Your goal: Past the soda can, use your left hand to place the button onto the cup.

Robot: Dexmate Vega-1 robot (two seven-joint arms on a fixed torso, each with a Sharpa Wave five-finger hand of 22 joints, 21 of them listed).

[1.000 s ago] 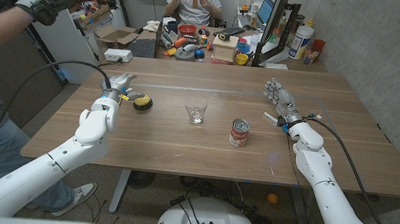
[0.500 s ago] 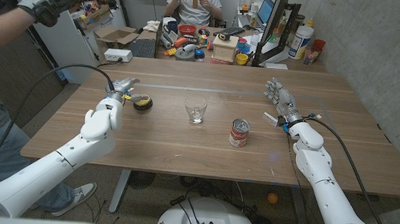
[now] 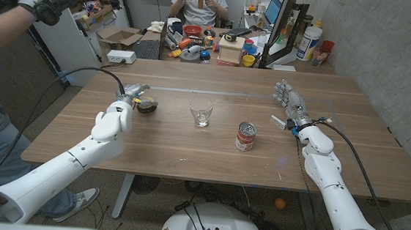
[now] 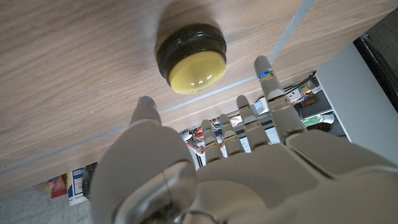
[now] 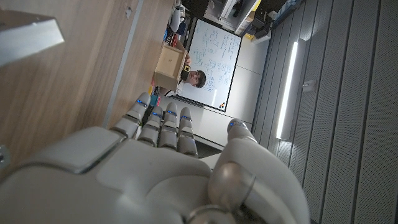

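The left hand (image 3: 135, 92) is hovering over the button (image 3: 146, 106) at the far left of the table (image 3: 189, 139), its fingers (image 4: 268, 81) spread apart and holding nothing; from the left wrist view the fingertips are reaching just short of the button, with thumb and fingers opening to either side of it. The button, a yellow dome in a black ring, is sitting on the wood, not yet lifted. To its right the cup (image 3: 201, 114), a small clear glass, is standing upright and empty, well apart from the button, and further right and nearer the robot the soda can (image 3: 246, 136) is standing upright. To do this step well, the hand probably needs to come down with thumb and fingers straddling the black ring, pinch it by the sides and keep it level, since the cup's mouth looks hardly wider than the button. The right hand (image 3: 287, 101) is waiting at the far right, fingers apart and gripping nothing. The can is carrying a red and white label, but its writing is too small to read.
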